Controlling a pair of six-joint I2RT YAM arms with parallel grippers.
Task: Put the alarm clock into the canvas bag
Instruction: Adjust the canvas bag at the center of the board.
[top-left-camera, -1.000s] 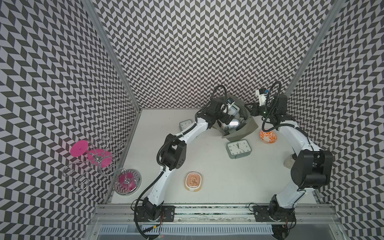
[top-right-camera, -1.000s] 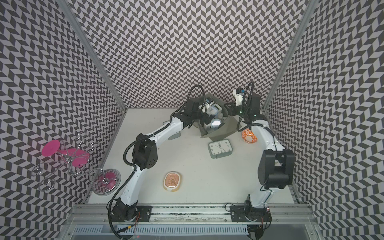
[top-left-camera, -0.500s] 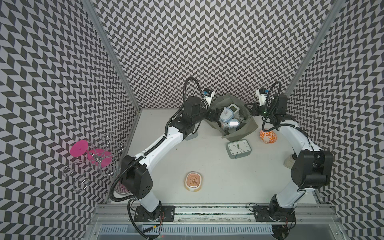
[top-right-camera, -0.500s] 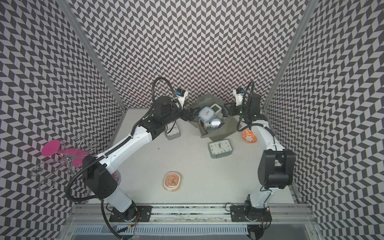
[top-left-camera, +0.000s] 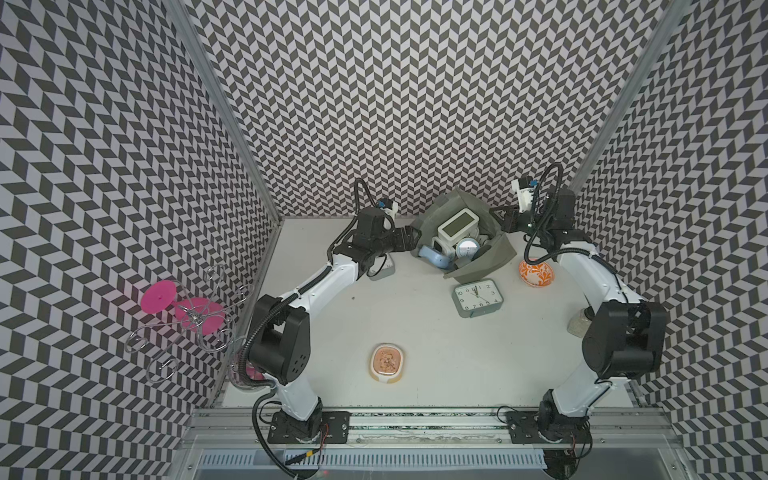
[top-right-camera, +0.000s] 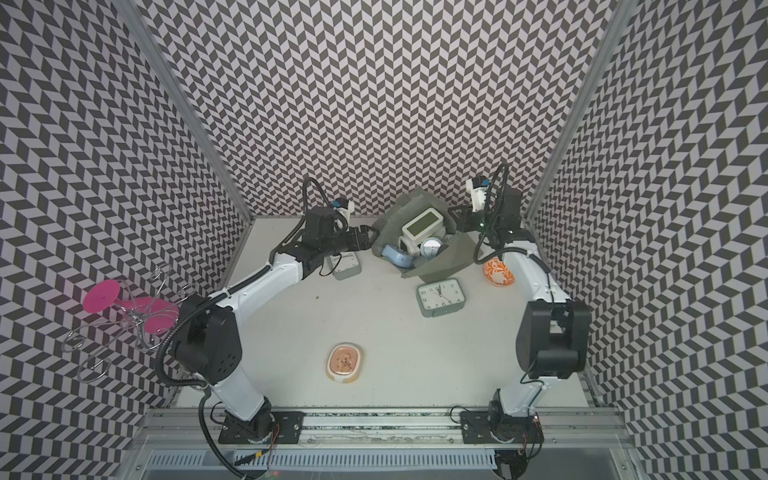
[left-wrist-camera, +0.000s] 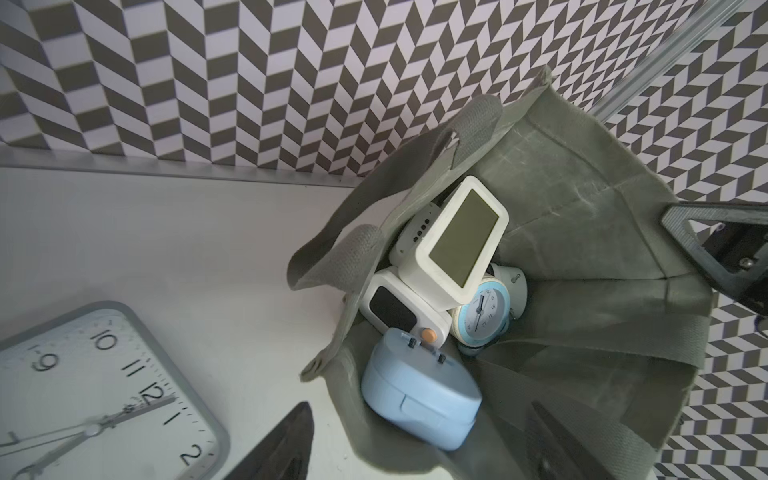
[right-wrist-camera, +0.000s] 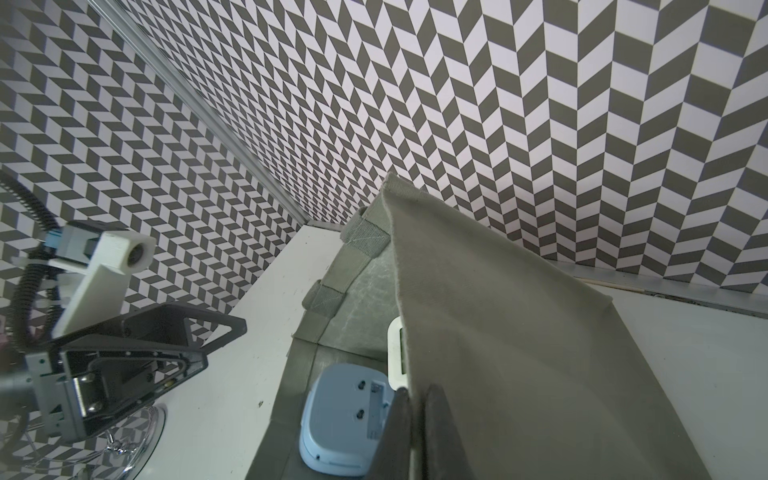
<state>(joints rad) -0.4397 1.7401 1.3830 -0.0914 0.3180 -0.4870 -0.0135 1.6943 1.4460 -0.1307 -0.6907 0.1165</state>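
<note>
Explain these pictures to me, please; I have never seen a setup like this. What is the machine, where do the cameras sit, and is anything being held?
Two white robot arms stand at the near edge of the table, each ending in a two-fingered gripper. Two pictures look down from overhead; two come from cameras on the wrists. The right gripper is shut on a wall of the canvas bag, which holds several clocks. The left gripper is open near the bag's rim, holding nothing. On the table lie a square alarm clock, an orange-patterned bowl and a small dish.
</note>
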